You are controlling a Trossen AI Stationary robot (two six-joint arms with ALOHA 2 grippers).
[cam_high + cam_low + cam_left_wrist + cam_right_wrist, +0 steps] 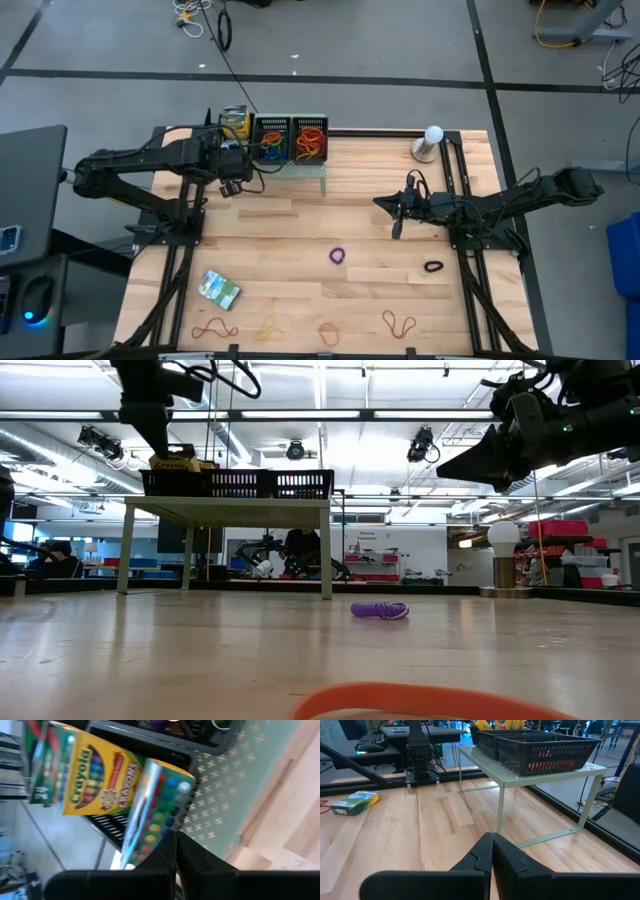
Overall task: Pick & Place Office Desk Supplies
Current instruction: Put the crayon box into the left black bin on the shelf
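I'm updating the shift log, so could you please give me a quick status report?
Left gripper shut, empty, beside crayon box at the trays. Right gripper shut, idle mid-table. One packet, purple band and other bands on table. Nothing in the way.

an orange band (440, 703) is a blur cut by the low view's bottom edge, the crayon boxes (95, 775) run off the left wrist view's top and left, and the bands in the trays (290, 140) are too small and tangled to tell apart from above.
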